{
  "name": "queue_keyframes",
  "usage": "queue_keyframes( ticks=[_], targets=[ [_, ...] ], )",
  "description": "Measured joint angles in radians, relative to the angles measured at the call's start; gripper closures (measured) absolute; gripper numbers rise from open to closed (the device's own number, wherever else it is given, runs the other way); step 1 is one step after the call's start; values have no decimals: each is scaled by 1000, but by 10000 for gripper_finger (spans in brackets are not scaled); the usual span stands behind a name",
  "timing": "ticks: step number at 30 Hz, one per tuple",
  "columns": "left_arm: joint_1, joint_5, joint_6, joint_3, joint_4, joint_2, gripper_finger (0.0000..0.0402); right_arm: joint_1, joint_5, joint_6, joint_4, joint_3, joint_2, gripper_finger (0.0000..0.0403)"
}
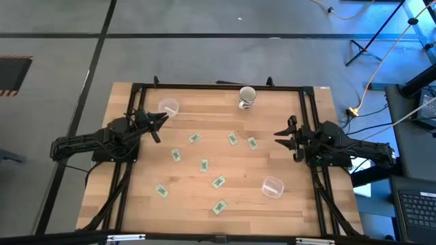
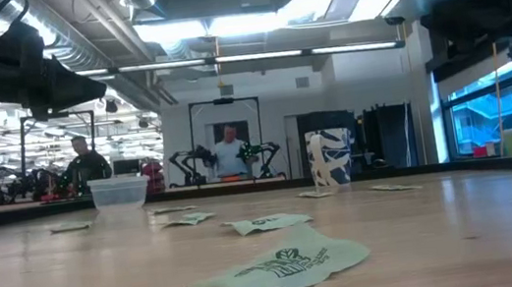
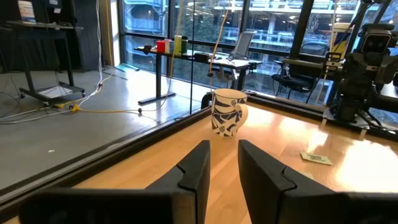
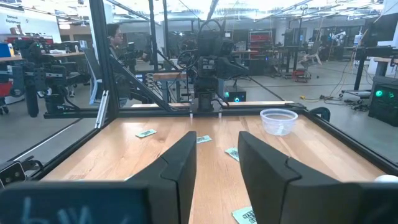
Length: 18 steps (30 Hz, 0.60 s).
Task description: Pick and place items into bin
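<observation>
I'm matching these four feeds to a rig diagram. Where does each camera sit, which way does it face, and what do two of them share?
High: overhead, looking down on the wooden table; both arms show.
Low: table height, facing the room across green flat packets; both grippers show.
Left wrist: behind the left gripper, facing the white patterned mug.
Right wrist: behind the right gripper, facing the clear plastic cup.
Shared: that patterned mug shows in high, low and left wrist.

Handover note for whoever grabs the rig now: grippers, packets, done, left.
Left gripper: open, holding nothing, at the table's left side by a clear cup.
Right gripper: open, holding nothing, at the right side.
Packets: eight green ones count in the high view, all loose on the wood mid-table.
Containers: a patterned mug at the far edge, a clear tub near right.
Done: no packet seen in any container.
Left: all of them.
</observation>
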Motion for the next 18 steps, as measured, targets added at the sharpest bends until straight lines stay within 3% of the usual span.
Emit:
queue_keyframes(
  ticks=[18],
  targets=[
    [0,0,0,0,0,0,325,0,0,81,0,0,0,280]
  ],
)
